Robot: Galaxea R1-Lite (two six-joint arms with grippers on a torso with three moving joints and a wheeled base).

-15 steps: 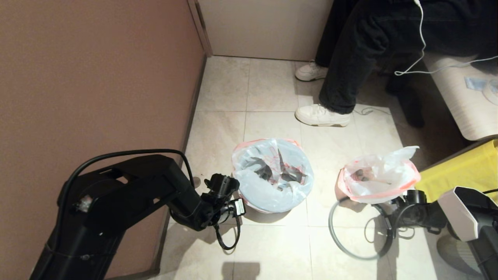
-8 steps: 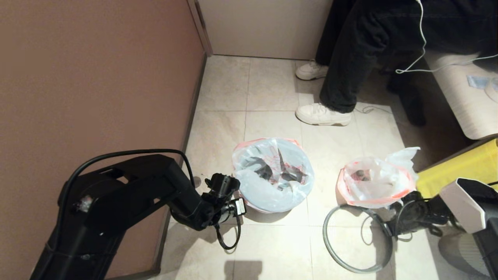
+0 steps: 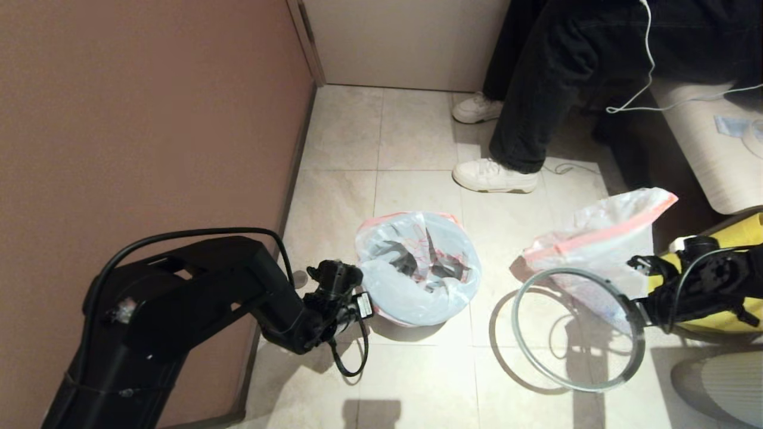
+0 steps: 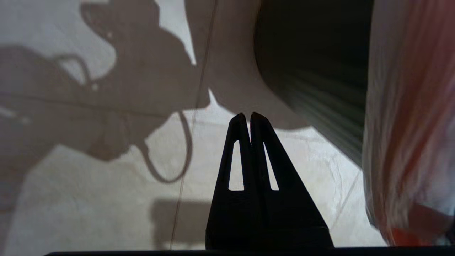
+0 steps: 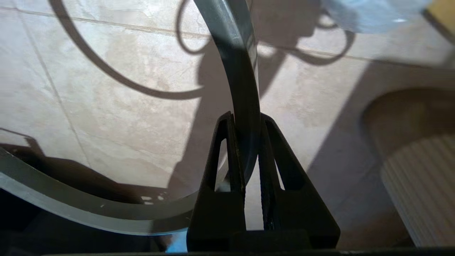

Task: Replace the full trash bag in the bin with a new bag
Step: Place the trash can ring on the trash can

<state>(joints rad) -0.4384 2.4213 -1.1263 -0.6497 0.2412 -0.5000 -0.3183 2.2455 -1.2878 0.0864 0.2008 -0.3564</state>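
Nearest us on the right, our right gripper (image 5: 247, 119) clamps its jaws on the grey hoop (image 3: 577, 328), held tilted above the tiled floor (image 3: 417, 381) in front of the full trash bag (image 3: 599, 247), which lies against the yellow bag (image 3: 724, 319). At left, our left gripper (image 4: 247, 115), jaws clenched on nothing, hangs just beside the bin (image 4: 312, 71). The new bag (image 3: 417, 268) lines it, and beyond stand a person's white shoes (image 3: 492, 177).
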